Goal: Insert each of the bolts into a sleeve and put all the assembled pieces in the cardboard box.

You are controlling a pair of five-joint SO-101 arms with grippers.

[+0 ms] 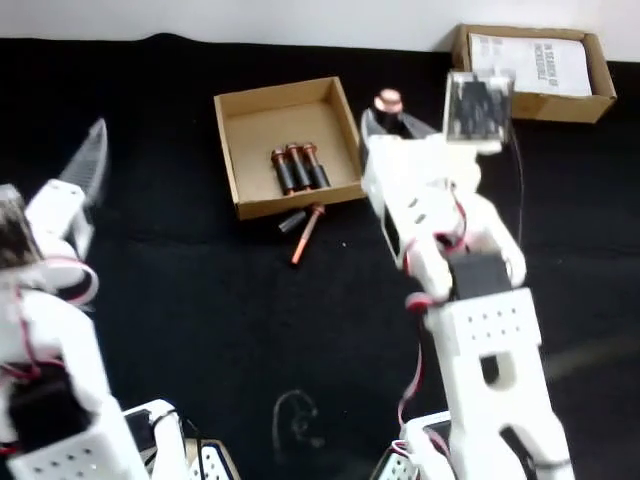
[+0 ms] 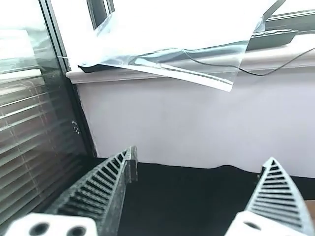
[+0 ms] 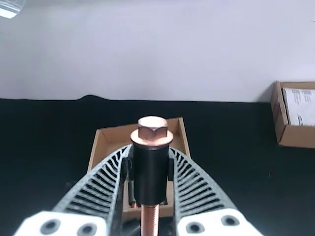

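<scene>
Right gripper [image 3: 150, 160] is clamped on a black sleeve [image 3: 149, 177] with a bolt [image 3: 152, 132] through it, up beside the box's [image 1: 255, 135] right wall. Three assembled pieces [image 1: 298, 168] lie in the box. A loose bolt [image 1: 307, 235] and spare sleeve [image 1: 292, 221] sit just in front of it. Left gripper [image 2: 199, 164] is wide open, holding nothing.

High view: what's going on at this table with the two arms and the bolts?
The right gripper is shut on a black sleeve with a bolt seated in it, held upright close by the cardboard box. Three assembled pieces lie inside the box. A loose bolt and a loose sleeve lie on the table in front of the box, not yet joined. The left gripper is open and raised at the table's left side, holding nothing.
</scene>
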